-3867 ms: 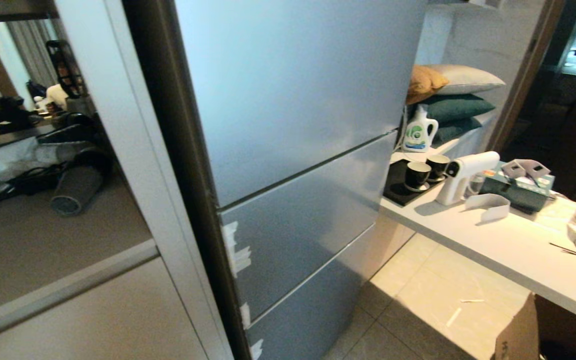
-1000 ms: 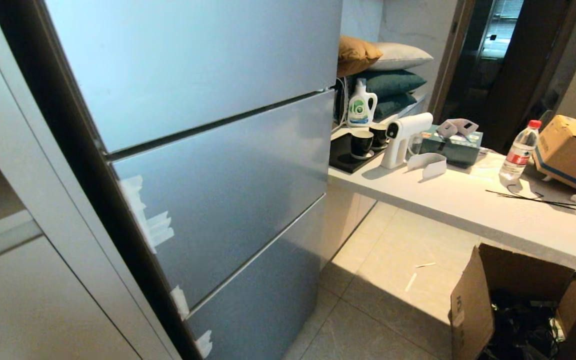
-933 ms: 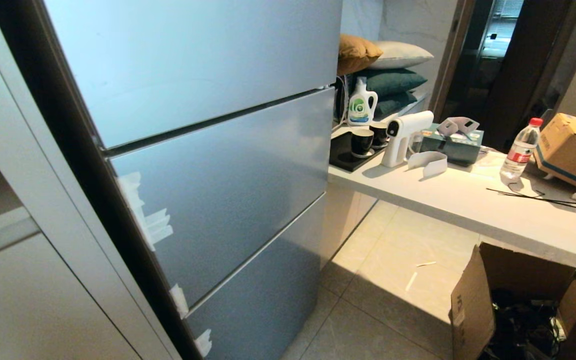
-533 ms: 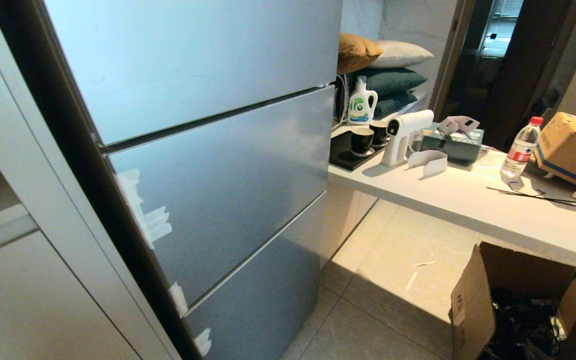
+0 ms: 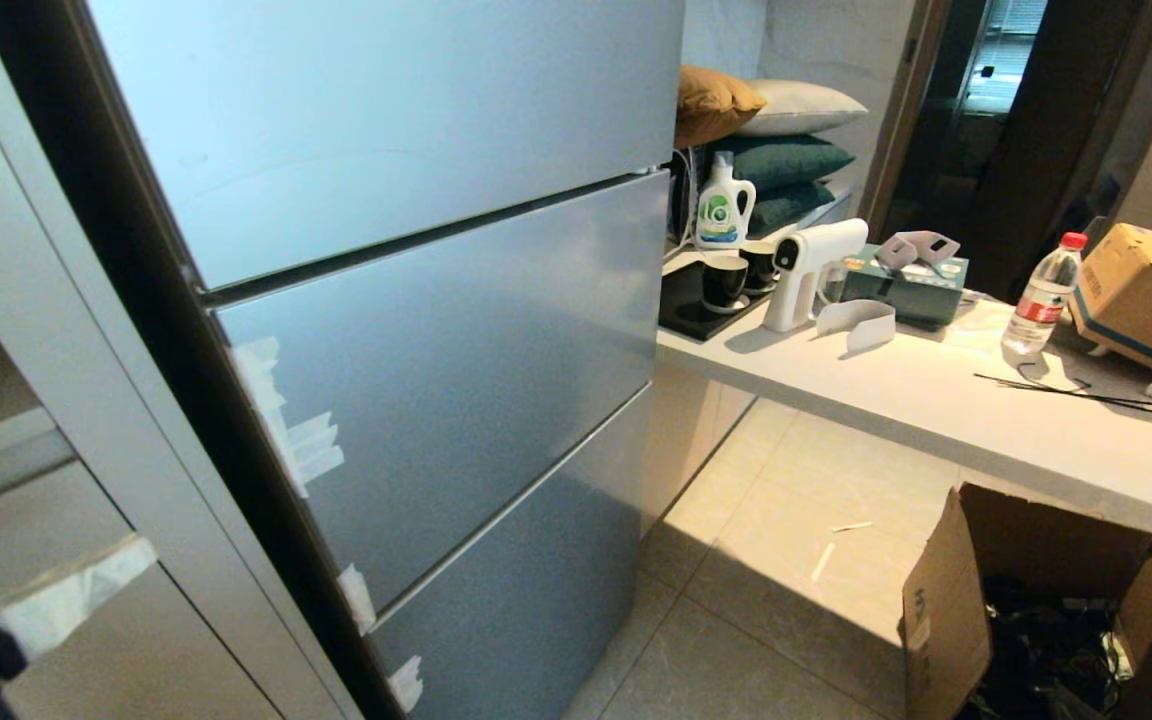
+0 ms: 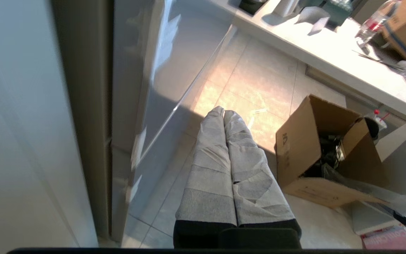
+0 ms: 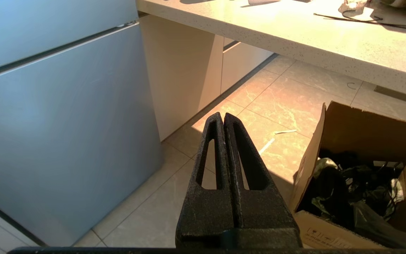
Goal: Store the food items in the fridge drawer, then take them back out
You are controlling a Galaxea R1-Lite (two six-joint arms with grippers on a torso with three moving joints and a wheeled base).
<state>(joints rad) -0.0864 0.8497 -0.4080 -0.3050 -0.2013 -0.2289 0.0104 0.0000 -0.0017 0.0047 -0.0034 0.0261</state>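
Creeping into head view beside the fridge [image 5: 416, 330], the left gripper [image 5: 66, 600] had just come up, taped fingers [image 6: 220, 165] pressed together, empty. Right gripper [image 7: 224, 121] was pinched shut too, low near the fridge. Doors all closed, so drawer + food weren't visible; opening prob came next.

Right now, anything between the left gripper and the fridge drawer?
Yes. The silver-grey fridge doors are all shut, so the drawer is hidden behind them. The left gripper, fingers together, hangs in open air beside the fridge front over the floor. The right gripper is shut too. No pepper or potato is in view.
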